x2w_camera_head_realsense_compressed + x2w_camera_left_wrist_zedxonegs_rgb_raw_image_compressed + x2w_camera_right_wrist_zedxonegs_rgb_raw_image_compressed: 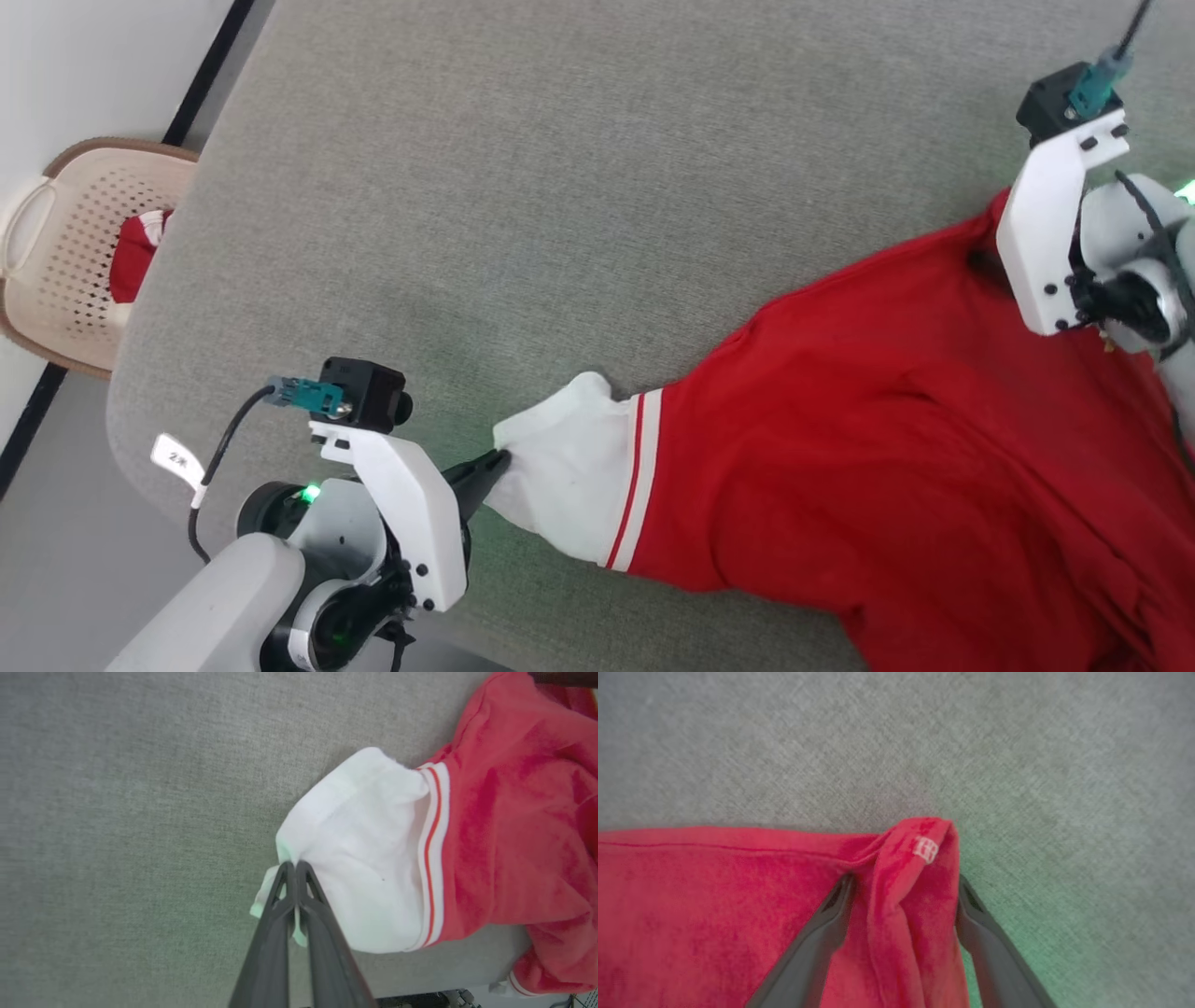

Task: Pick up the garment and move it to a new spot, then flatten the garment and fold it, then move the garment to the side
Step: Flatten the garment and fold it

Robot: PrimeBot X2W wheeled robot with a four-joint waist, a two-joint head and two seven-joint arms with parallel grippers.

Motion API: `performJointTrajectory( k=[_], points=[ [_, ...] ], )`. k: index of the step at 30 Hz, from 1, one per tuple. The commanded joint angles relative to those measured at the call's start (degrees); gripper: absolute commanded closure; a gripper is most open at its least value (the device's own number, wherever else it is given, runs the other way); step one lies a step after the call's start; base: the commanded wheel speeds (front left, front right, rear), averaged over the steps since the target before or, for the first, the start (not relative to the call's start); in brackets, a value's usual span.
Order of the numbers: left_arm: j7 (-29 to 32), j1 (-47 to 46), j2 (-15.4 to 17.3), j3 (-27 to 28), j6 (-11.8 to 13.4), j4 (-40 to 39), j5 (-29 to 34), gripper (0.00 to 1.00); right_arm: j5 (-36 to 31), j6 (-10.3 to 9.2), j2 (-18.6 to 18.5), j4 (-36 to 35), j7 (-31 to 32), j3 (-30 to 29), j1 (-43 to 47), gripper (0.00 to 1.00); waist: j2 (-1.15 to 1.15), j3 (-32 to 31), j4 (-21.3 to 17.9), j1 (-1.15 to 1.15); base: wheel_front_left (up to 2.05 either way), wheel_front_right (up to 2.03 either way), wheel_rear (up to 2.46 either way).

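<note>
One basket (pixel 58 245), red cloth (pixel 131 263) inside, garment (pixel 887 420) apart

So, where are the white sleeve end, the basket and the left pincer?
white sleeve end (pixel 359 858), left wrist view, middle of the cloth.
basket (pixel 70 243), head view, perforated wall.
left pincer (pixel 295 866), left wrist view, between its tips.

1. The garment (pixel 896 439), across the right half of the frame: soft red cloth, matt, with a slightly fuzzy nap in the close wrist views.
2. Its sleeve end (pixel 569 476), centre of the frame: white cloth, matt and smooth, edged with a thin striped trim.
3. The surface (pixel 523 187) beneath: grey woven fabric, matt, with a coarse visible weave.
4. The left gripper (pixel 295 865) and right gripper (pixel 903 882): fingers of dark grey plastic, smooth with a dull sheen.
5. The wrist bracket (pixel 411 504), lower left: white plastic, smooth, faintly glossy.
6. The basket (pixel 65 261), upper left: beige perforated plastic, matt.
</note>
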Motion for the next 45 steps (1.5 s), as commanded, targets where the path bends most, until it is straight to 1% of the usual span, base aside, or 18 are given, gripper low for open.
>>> performJointTrajectory(
  k=[1,2,3,4,5,9,10,12,15,18,19,23,30,36,41,45],
  points=[
    [-0.33,-0.5,0.02,0.17,-0.37,0.68,-0.44,1.0,1.16,0.01,0.34,6.01,5.09,4.5,5.63,0.0,-0.01,0.2,0.25,0.0,0.0,0.0,0.0],
    [-0.48,-0.52,-0.02,0.24,-0.51,1.01,-0.58,1.0,2.17,0.02,0.1,7.22,7.16,5.36,5.64,0.7,-0.01,0.14,0.2,0.0,0.0,0.0,0.0],
    [-0.55,-0.57,0.08,0.38,-0.58,1.36,-0.69,1.0,2.72,0.02,-0.23,7.9,8.3,6.08,5.22,1.0,-0.01,0.01,0.02,0.0,0.0,0.0,0.0],
    [-0.39,-1.06,0.5,0.72,-0.81,2.09,-0.82,1.0,3.69,0.0,-0.97,8.04,6.95,6.08,3.13,1.0,-0.01,-0.29,-0.6,0.0,0.0,0.0,0.0],
    [0.51,-2.32,1.64,1.55,-1.07,2.45,-1.19,1.0,4.4,-0.03,-0.76,7.77,4.25,4.73,-0.29,1.0,-0.01,-1.11,-2.32,0.0,0.0,0.0,0.0],
    [3.27,-5.59,4.55,3.19,-0.64,2.29,-1.46,1.0,4.75,-0.08,-0.62,5.93,0.78,3.05,-4.2,1.0,-0.01,-2.66,-5.29,0.0,0.0,0.0,0.0],
    [3.27,-5.59,4.55,3.19,-0.64,2.29,-1.46,1.0,4.75,-0.08,-0.62,5.93,0.78,3.05,-4.2,1.0,-0.01,-2.66,-5.29,0.0,0.0,0.0,0.0],
    [4.97,-8.33,6.28,4.31,-0.42,2.69,-1.21,1.0,4.67,-0.05,-0.43,4.82,-0.83,2.13,-5.9,1.0,-0.01,-3.58,-6.87,0.0,0.0,0.0,0.0],
    [7.82,-13.38,8.67,5.96,-0.4,3.55,-0.85,1.0,4.87,-0.01,0.32,2.87,-2.81,1.18,-7.86,1.0,-0.01,-5.0,-9.44,0.0,0.0,0.0,0.0],
    [11.62,-21.46,10.03,7.49,-0.37,5.79,-0.48,1.0,4.33,-0.02,0.76,1.63,-4.8,-1.0,-9.63,1.0,-0.01,-6.68,-12.36,0.0,0.0,0.0,0.0],
    [12.24,-23.56,10.25,7.64,-0.82,6.64,-0.07,1.0,4.16,-0.02,1.29,1.1,-5.21,-1.32,-10.26,1.0,-0.01,-7.06,-13.1,0.0,0.0,0.0,0.0],
    [13.75,-31.62,9.55,7.85,-1.58,10.76,1.5,1.0,2.71,-0.02,2.91,0.48,-6.58,-4.03,-12.2,1.0,-0.01,-8.56,-15.68,0.0,0.0,0.0,0.0],
    [14.29,-43.83,7.54,7.02,-4.7,19.69,4.35,1.0,-0.14,-0.02,5.89,-0.12,-6.67,-8.33,-14.94,1.0,-0.01,-10.86,-19.34,0.0,0.0,0.0,0.0],
    [14.35,-51.3,4.57,5.91,-7.02,27.33,5.75,1.0,-3.53,-0.02,8.08,0.62,-6.29,-11.86,-17.49,1.0,-0.01,-11.45,-21.1,0.0,0.0,0.0,0.0],
    [10.25,-57.17,1.54,5.2,-8.99,33.88,7.81,1.0,-7.3,-0.02,9.84,3.74,-8.8,-13.99,-21.31,1.0,-0.01,-9.64,-22.14,0.0,0.0,0.0,0.0],
    [3.88,-62.69,-0.63,5.31,-10.04,39.36,10.7,1.0,-12.36,-0.02,11.92,7.96,-15.4,-16.4,-25.84,1.0,-0.01,-6.72,-22.88,0.0,0.0,0.0,0.0]
  ],
)
